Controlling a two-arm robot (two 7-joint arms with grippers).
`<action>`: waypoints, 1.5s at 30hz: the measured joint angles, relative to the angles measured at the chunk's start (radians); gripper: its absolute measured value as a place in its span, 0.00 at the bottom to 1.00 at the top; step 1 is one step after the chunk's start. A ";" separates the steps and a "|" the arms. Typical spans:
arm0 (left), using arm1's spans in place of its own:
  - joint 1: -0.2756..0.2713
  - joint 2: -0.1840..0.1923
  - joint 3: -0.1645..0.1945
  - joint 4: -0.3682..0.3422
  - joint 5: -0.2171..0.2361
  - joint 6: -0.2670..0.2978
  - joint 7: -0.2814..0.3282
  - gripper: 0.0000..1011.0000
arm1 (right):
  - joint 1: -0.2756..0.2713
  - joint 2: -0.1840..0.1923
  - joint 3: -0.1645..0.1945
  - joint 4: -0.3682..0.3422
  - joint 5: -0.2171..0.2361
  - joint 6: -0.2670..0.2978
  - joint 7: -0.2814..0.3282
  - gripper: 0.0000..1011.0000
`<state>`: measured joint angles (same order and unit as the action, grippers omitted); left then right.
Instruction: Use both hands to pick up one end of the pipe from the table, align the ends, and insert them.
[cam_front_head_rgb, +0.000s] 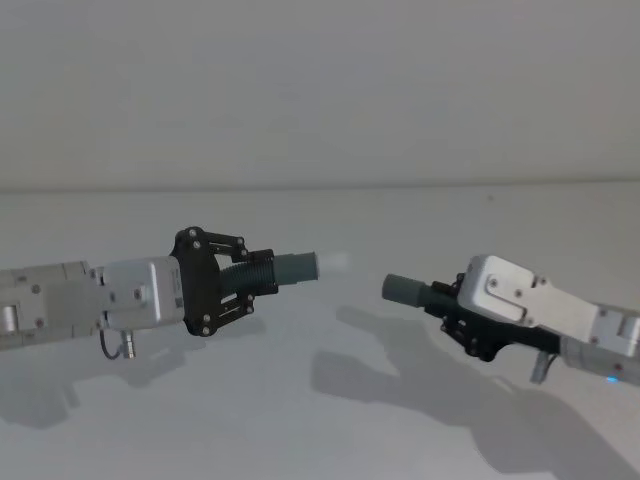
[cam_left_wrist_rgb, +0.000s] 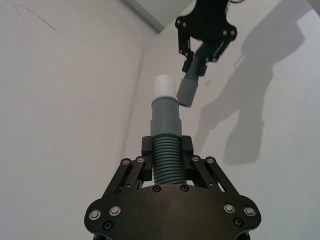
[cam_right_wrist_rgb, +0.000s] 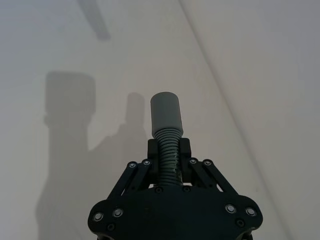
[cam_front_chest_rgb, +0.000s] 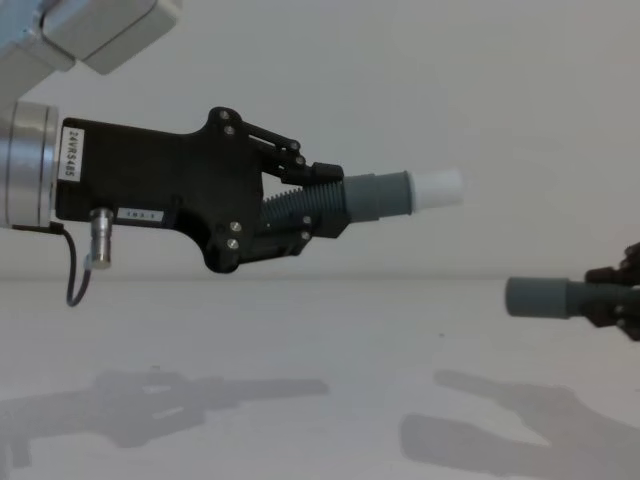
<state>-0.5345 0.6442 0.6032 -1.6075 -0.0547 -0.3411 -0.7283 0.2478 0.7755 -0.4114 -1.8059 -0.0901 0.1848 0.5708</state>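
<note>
White tabletop (cam_front_head_rgb: 250, 410) lies below two hose pieces held aloft: jaws of the left gripper (cam_front_head_rgb: 263, 277) pinch the tipped hose piece (cam_front_head_rgb: 292, 270), and jaws of the right gripper (cam_front_head_rgb: 447, 298) clamp the open-cuffed hose piece (cam_front_head_rgb: 405, 290), ends facing but apart. Alignment seems in hand; next, the higher white tube tip (cam_front_head_rgb: 334, 263) must level with the cuff.

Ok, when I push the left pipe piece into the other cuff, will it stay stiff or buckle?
Probably flexes: the left gripper clamps its ribbed middle, so its cuff and white tip stick out unsupported. It looks light, held level without sagging. The smooth tip may slide in once aligned with the open cuff.
</note>
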 joint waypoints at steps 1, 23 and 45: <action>0.000 0.000 0.000 0.000 0.000 0.000 0.000 0.30 | 0.002 0.009 0.002 -0.001 -0.004 -0.009 0.006 0.21; 0.000 0.000 0.000 0.000 0.000 0.000 0.000 0.30 | 0.067 0.221 0.077 0.020 -0.025 -0.344 0.125 0.21; 0.000 0.000 0.000 0.000 0.000 0.000 0.000 0.30 | 0.186 0.169 0.020 0.065 0.059 -0.450 0.243 0.21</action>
<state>-0.5345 0.6442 0.6032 -1.6076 -0.0547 -0.3411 -0.7283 0.4335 0.9448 -0.3917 -1.7410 -0.0312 -0.2652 0.8134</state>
